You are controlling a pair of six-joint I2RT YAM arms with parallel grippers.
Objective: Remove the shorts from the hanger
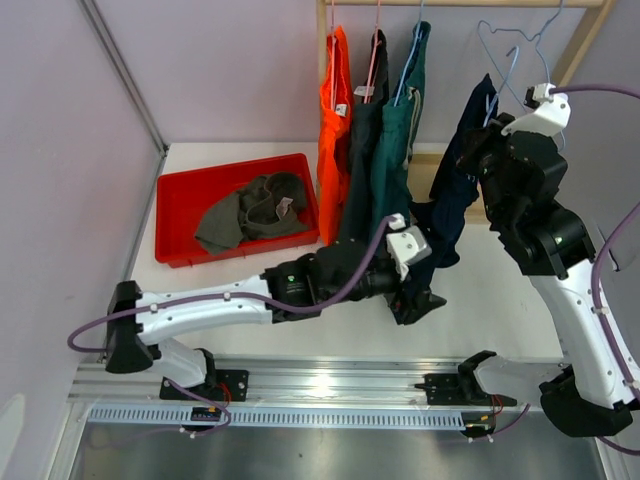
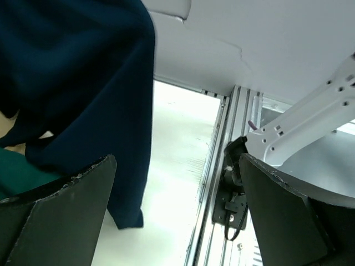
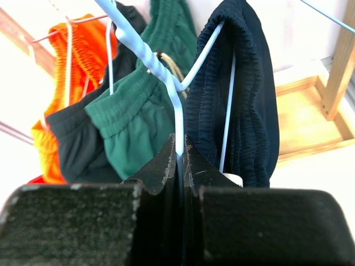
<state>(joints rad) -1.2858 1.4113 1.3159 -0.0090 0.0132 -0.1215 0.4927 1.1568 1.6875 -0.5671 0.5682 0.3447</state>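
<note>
Toward the near edge of the worktop, our left tool stands spread wide with nothing between its fingers. The hanging leg of the navy shorts is just beside it. If we close too low, we likely catch only the hem and the fabric slips out. Farther back, our right tool is pressed together on the pale hanger that carries those shorts. A hard tug could twist the thin wire free. Beyond, the teal shorts hang close enough to snag.
</note>
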